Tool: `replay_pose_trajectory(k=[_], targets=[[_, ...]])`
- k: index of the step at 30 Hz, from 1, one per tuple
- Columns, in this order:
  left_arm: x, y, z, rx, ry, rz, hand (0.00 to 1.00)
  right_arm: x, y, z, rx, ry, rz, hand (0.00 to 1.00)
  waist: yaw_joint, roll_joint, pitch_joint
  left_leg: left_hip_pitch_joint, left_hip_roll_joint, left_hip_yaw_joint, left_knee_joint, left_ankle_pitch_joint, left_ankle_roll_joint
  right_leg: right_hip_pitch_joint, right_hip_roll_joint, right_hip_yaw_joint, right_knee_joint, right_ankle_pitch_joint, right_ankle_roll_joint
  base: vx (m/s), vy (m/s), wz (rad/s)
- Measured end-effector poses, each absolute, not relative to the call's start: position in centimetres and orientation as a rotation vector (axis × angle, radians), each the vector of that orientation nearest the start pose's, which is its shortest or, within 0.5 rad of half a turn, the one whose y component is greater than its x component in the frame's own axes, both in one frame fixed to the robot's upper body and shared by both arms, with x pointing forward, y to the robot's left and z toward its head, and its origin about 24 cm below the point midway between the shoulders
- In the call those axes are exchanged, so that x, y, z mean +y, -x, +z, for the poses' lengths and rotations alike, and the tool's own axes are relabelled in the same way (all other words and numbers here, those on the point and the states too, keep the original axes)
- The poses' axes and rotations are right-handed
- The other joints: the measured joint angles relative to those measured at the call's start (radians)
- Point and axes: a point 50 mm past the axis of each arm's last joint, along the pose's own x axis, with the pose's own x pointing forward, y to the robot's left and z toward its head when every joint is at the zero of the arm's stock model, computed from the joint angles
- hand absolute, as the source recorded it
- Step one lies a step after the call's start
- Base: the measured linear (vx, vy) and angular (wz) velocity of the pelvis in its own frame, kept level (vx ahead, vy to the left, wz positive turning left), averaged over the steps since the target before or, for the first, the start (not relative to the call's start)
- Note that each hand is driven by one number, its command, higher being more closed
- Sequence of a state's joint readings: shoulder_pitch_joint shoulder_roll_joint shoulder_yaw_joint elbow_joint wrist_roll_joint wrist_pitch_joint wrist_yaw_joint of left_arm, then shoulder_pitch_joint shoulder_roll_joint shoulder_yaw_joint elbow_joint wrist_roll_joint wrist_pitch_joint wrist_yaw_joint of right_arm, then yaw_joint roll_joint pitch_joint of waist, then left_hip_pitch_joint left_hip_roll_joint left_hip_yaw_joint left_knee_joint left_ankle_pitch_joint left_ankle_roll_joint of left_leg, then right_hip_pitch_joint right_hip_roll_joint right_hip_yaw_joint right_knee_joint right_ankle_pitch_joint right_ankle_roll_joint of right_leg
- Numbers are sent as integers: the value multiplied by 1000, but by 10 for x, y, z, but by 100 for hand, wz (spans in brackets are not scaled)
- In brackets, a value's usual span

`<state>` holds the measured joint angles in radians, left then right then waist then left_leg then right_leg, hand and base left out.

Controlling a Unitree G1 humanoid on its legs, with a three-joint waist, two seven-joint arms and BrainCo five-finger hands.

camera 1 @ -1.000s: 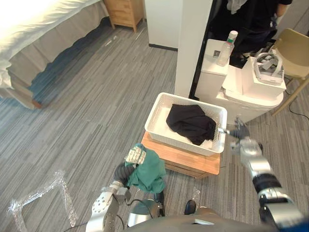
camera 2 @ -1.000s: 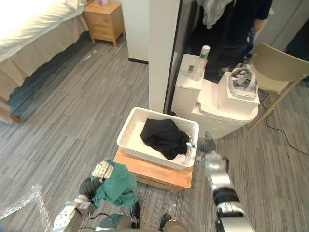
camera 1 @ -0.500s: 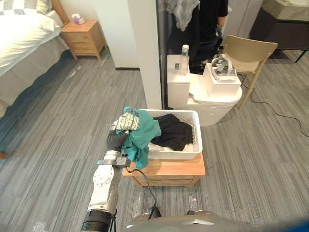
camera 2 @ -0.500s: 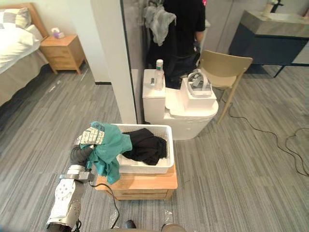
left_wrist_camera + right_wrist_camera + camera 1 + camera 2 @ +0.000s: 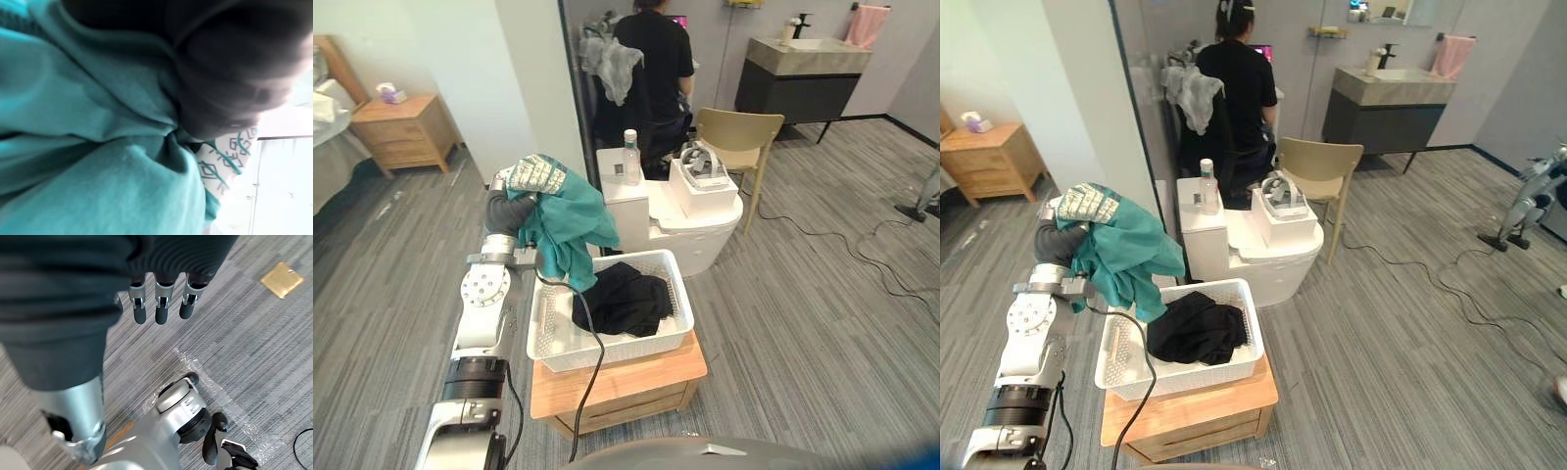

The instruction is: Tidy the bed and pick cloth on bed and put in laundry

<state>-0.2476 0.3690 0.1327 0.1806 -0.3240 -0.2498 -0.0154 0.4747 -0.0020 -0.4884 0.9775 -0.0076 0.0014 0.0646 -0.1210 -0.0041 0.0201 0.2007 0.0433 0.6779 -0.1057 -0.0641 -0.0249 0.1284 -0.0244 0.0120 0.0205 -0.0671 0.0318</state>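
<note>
A teal cloth with a white patterned part hangs from my raised left hand, above the back left corner of the white laundry basket. In the left wrist view the teal cloth bunches against the hand's dark cover. A black cloth lies inside the basket, which stands on a low wooden table. My right hand hangs over the grey floor, open, with straight fingers and nothing in it.
Behind the basket stands a white unit with a bottle on it. Beyond are a tan chair and a person in black. A wooden nightstand is at the far left. Clear plastic film lies on the floor.
The camera has swung right and up. My left hand has lifted the teal cloth from beside the wooden table to above the basket. My right hand has dropped away from the basket's right rim.
</note>
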Motion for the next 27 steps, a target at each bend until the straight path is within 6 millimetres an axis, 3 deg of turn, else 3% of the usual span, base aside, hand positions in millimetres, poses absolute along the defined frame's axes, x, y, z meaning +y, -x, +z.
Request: replay_pose_trajectory(k=[7,14,20,27], targets=[[238,-298,105,-269,-114,63,100,-216,67,-159,1365,-224,-559,0,-6,17,-1,7,12,6,6,13,-3,-14,17,5,33,-6,-9,59,-44,-3],[227,-296,77,-114,-144,9,100,-218,46,-161,1317,-220,-529,0,-4,23,27,-26,15,20,5,15,-6,-65,24,50,53,-15,-23,-17,-64,-10],[220,-302,48,45,-264,-2,100,-216,3,-162,1204,-233,-434,0,-26,-4,144,-139,20,29,36,16,4,-178,23,96,75,-13,-20,-75,-61,-8],[209,-324,52,37,-500,65,100,-214,-46,-153,1053,-190,-327,0,-34,-4,262,-237,66,74,115,5,8,-276,45,142,89,36,-13,-33,-64,-17]])
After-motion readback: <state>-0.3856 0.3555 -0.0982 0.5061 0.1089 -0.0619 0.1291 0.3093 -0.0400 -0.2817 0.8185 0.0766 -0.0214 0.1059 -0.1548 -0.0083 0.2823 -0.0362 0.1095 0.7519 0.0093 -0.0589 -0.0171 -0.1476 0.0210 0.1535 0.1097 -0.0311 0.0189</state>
